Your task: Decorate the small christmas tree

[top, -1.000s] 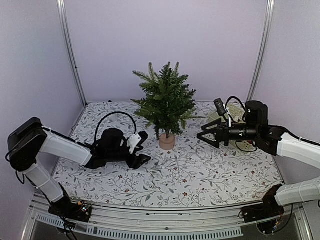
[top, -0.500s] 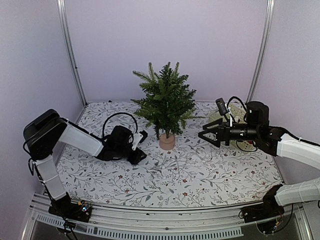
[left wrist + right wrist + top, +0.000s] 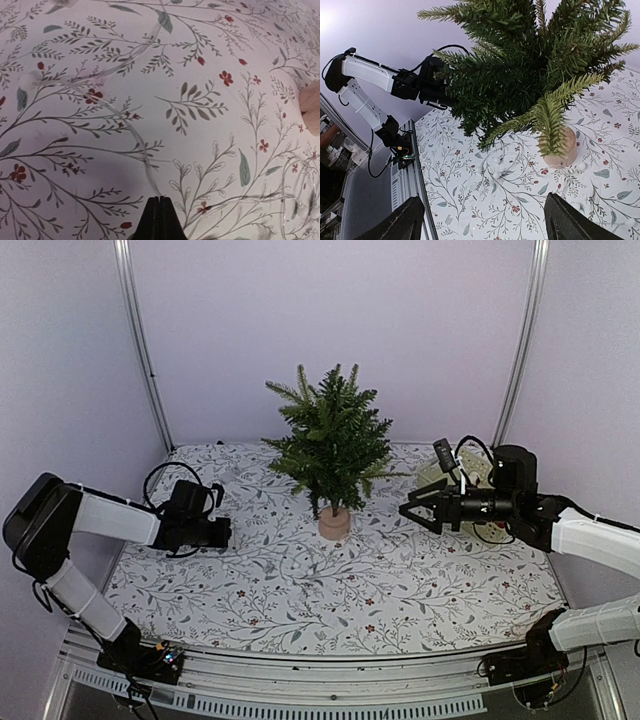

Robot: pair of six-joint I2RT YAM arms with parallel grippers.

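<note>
On the table (image 3: 300, 590), the small christmas tree (image 3: 330, 440) stands straight ahead of the right gripper (image 3: 412, 510), whose fingers are open. The left gripper (image 3: 160, 220) is closed, and a thin clear strand (image 3: 141, 150) ends at its tips; lift slowly, so nothing slips.

The tree (image 3: 330, 445) stands mid-table, its branches reaching wider than its base (image 3: 334, 523) and roofing the low room beside it. In front of the tree the table (image 3: 330, 590) lies open. To its right the right gripper (image 3: 408, 512) hangs near the branch tips with fingers spread. Well to its left sits the left gripper (image 3: 224, 533), above a thin clear strand (image 3: 125, 115).
</note>
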